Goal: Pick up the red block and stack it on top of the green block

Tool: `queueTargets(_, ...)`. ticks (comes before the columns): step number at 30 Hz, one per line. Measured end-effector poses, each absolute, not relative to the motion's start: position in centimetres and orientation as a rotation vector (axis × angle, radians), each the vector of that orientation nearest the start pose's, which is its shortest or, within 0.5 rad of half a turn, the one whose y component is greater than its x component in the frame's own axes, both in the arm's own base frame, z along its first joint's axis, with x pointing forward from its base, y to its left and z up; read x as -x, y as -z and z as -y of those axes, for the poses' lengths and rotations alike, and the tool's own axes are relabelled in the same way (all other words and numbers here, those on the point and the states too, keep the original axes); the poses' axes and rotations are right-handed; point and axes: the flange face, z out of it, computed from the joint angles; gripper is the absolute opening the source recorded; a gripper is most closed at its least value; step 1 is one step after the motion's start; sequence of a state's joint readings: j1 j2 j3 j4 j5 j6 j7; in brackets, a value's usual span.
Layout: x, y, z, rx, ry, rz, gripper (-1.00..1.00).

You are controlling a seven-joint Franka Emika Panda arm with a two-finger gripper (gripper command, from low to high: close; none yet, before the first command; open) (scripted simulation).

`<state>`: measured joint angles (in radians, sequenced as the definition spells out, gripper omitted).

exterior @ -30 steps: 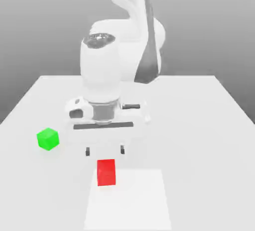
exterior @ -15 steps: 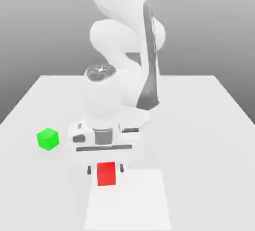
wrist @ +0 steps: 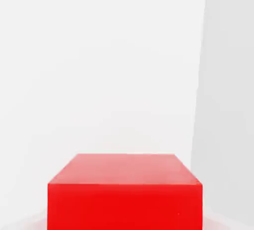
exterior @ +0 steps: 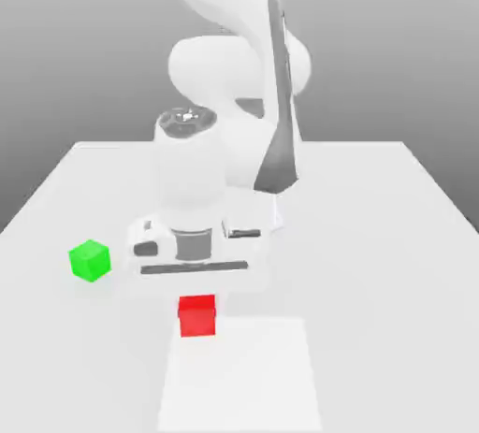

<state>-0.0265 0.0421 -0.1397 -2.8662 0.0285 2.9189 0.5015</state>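
Starting at the exterior view's left, you are looking at the green block [exterior: 90,261] sitting on the white desk [exterior: 393,235], well apart from the jaws and off to their side, touching nothing.

Moving toward the middle, the white arm [exterior: 229,66] is bending down over the desk and its hand [exterior: 195,258] is hanging low, pointing downward. The jaws [exterior: 196,302] are partly open, and the red block [exterior: 197,315] is sitting directly under the hand, between them. The fingertips are pressing on the block's sides. The red block is hanging a little above the far edge of a slightly brighter square patch [exterior: 241,380] on the desk.

In the hand view, the red block [wrist: 125,189] is appearing close up, with its top face and one side face showing, and the pale desk [wrist: 99,65] is stretching beyond it.
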Motion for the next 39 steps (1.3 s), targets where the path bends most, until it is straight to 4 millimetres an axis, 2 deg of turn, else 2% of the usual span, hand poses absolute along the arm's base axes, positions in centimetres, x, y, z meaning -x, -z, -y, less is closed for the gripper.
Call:
queueTargets(7,-34.1,-20.8,6.1,2.948,0.001,-1.083,-1.0)
queueTargets(11,-32.5,-22.0,10.7,2.872,-0.007,-1.255,-1.0)
queueTargets(16,-28.7,-23.3,17.2,2.738,-0.012,-1.513,-1.0)
queueTargets(21,-23.6,-24.2,22.6,2.584,-0.009,-1.765,-1.0)
queueTargets(26,-17.4,-24.6,26.6,2.411,-0.002,-2.009,-1.0)
queueTargets(28,-16.7,-24.3,26.9,2.378,-0.009,-2.025,-1.0)
queueTargets(39,-17.4,-20.5,26.8,2.337,-0.02,-1.99,-1.0)
